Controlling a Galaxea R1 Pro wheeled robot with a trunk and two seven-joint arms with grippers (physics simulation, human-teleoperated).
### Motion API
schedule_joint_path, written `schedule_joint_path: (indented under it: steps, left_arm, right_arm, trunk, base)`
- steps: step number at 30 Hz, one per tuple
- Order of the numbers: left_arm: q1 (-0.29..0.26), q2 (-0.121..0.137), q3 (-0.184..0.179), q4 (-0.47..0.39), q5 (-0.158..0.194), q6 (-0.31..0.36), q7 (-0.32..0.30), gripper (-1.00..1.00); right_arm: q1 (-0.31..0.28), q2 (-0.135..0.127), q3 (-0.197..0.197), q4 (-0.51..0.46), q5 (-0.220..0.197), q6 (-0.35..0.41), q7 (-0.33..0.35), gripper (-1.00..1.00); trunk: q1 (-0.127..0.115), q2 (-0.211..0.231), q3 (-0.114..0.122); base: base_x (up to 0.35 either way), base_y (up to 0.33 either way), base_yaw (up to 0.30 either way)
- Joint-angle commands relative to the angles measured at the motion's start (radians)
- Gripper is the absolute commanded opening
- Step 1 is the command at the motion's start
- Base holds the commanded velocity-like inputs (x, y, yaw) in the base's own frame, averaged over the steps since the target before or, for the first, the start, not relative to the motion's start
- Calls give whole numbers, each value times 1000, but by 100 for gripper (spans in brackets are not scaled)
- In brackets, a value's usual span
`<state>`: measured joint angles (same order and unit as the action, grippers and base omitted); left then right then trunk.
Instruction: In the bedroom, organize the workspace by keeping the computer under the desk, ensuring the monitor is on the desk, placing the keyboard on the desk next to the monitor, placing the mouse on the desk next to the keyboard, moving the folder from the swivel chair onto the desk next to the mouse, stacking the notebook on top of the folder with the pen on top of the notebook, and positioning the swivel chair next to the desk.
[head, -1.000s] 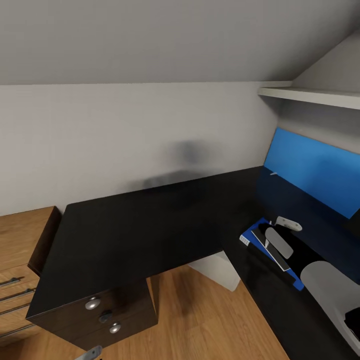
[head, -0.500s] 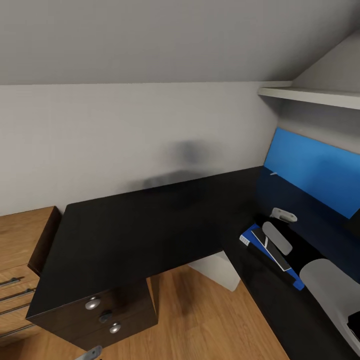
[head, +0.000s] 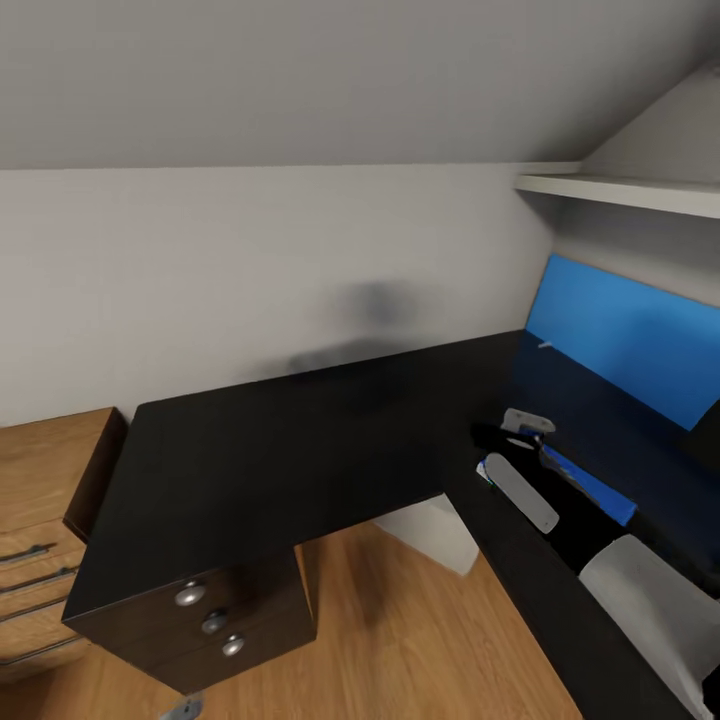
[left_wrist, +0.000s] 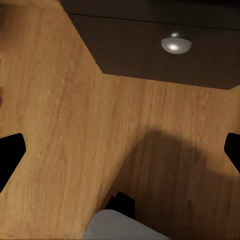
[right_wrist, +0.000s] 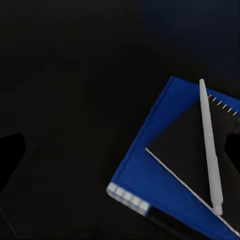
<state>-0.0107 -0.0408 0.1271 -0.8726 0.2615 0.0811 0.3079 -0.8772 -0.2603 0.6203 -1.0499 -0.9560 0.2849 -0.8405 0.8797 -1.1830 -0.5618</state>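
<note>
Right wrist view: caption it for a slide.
White pen on black notebook atop blue folder, stacked on the dark desk.

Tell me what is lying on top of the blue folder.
On the blue folder lies a black notebook, with a white pen across it. Whatever is beneath the notebook stays covered.

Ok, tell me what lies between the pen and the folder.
The black notebook: in the right wrist view the white pen rests on it, and it lies on the blue folder on the dark desk.
</note>
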Motion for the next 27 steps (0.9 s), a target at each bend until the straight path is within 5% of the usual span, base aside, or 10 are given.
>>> schedule_joint_path:
  steps: [1,9,16,25,27]
  left_arm:
    - [0,0,2,-2,7,5,2,100]
    - [0,2,2,-2,8,5,2,100]
    - [0,5,5,-2,10,5,1,100]
    - [0,5,6,-2,8,9,4,100]
    - [0,5,6,0,8,7,6,100]
  right_arm:
    - [5,20,7,-6,-2,5,-11,100]
    - [43,126,18,-14,-1,2,-6,100]
    - [52,153,66,-42,-2,2,-8,100]
    - [54,174,76,-56,-5,2,-8,100]
    - [56,197,75,-50,-1,2,-7,100]
  trunk:
    - [0,-1,-1]
    - [0,-1,-1]
    - [0,-1,-1]
    - [0,-1,-1]
    - [0,-1,-1]
  base:
    - [-297,0,0]
    - [-324,27,0]
    - [-286,186,0]
    - [-269,225,0]
    - [-310,90,213]
